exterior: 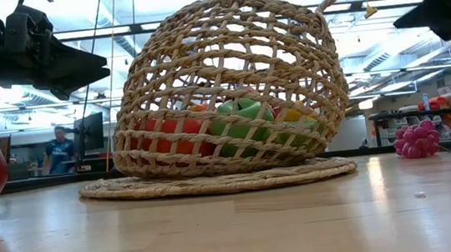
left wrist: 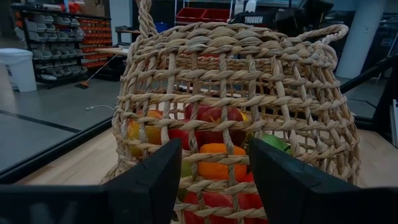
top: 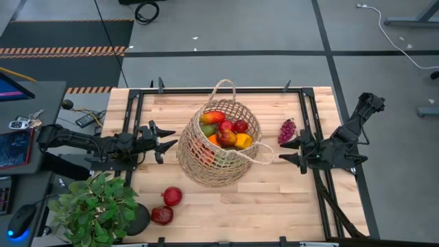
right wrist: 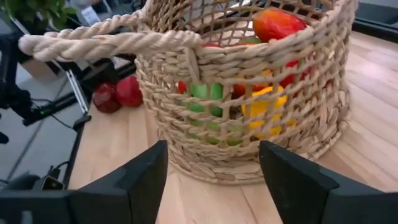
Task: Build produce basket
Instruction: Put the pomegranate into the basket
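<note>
Hovering apart and grasping nothing, the left gripper (top: 167,145) is facing the basket (top: 221,144) just ahead of its fingertips, its fingers (left wrist: 146,186) framing the woven wall with red, orange and green produce (top: 226,130) showing through. Spreading its own empty fingers (right wrist: 298,180) on the basket's opposite side, the right gripper (top: 293,151) is pointing at the loop handle (right wrist: 112,42), with the grape bunch (top: 287,130) lying just beside it. Beyond the basket from those fingers, two red fruits (top: 167,205) are sitting near the potted plant (top: 92,209).

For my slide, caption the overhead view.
Wicker basket of produce between open left gripper and right gripper.
</note>
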